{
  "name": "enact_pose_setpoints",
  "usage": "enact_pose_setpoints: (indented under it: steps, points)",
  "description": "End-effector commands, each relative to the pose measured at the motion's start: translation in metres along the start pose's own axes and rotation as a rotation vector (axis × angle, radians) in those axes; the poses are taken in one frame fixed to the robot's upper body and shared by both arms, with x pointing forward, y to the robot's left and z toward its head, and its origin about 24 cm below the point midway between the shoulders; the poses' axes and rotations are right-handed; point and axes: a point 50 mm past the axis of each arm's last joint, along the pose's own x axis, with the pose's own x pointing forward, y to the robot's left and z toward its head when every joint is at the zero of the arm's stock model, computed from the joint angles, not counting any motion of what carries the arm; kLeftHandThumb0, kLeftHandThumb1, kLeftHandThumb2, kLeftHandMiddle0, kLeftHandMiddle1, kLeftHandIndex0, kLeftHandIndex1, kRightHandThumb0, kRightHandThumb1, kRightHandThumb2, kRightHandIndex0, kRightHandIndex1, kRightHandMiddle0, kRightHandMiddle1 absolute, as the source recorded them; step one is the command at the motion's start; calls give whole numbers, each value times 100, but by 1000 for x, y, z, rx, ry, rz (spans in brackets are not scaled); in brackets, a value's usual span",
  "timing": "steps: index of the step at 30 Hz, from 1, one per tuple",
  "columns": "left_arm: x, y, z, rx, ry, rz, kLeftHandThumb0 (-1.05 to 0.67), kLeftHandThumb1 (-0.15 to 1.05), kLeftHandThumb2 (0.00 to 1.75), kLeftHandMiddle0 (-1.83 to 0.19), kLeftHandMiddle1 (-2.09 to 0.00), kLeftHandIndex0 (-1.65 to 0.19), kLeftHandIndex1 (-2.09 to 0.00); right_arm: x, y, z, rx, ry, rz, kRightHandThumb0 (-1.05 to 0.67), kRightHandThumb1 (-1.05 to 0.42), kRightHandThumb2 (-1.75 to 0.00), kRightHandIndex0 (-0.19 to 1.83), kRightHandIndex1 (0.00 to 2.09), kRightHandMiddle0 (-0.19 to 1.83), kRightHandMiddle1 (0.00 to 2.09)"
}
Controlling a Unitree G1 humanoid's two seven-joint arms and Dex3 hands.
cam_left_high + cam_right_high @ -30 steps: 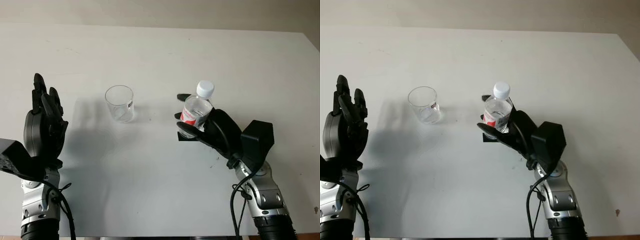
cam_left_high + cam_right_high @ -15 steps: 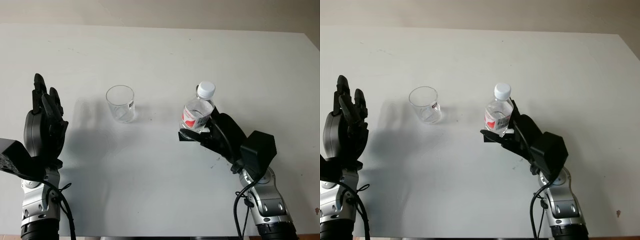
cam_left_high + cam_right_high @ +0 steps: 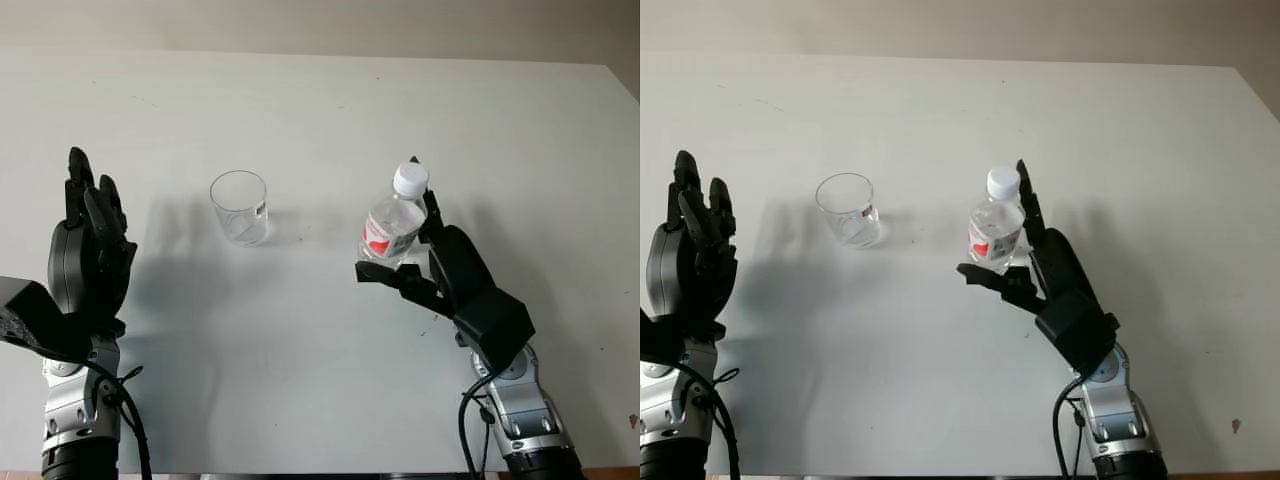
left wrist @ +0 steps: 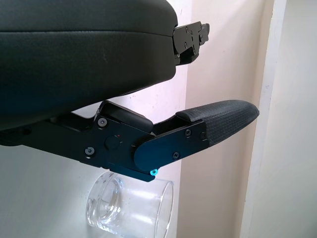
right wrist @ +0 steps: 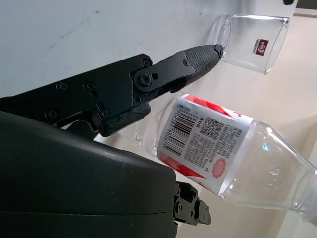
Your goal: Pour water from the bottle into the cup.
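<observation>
A clear plastic bottle (image 3: pixel 393 225) with a white cap and a red-and-white label stands right of the table's middle, leaning slightly. My right hand (image 3: pixel 422 264) is open just in front and right of it, one finger reaching up past the cap and the thumb (image 3: pixel 376 273) low by the bottle's base. In the right wrist view the bottle (image 5: pixel 213 148) lies close along the palm, with no finger curled round it. An empty clear cup (image 3: pixel 240 207) stands upright to the bottle's left, also seen as the cup (image 4: pixel 130 208). My left hand (image 3: pixel 88 250) is raised and open at the table's left side.
The white table (image 3: pixel 320 110) stretches wide behind and between the cup and bottle. Its right edge (image 3: pixel 622 90) runs along the far right. A pale wall rises beyond the table's back edge.
My right hand's fingers have uncurled from around the bottle and the wrist has turned. The bottle stays in place. The left hand and cup have not moved.
</observation>
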Motion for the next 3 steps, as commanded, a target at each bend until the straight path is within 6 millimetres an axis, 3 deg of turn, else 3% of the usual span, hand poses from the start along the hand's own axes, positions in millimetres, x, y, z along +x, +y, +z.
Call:
enact_pose_setpoints:
  steps: [1,3]
  points:
    - [1,1,1,6,-9,-3,-76,105,77,17,-5,19,0,2,-1,4,-4,-28,-6,-80,-95,-6,-19,0,-19,0]
    - [1,0,1,-3,-8,-5,-76,105,76,17,-5,19,-1,3,-2,4,0,-29,4,-79,-95,-6,-19,0,-19,0]
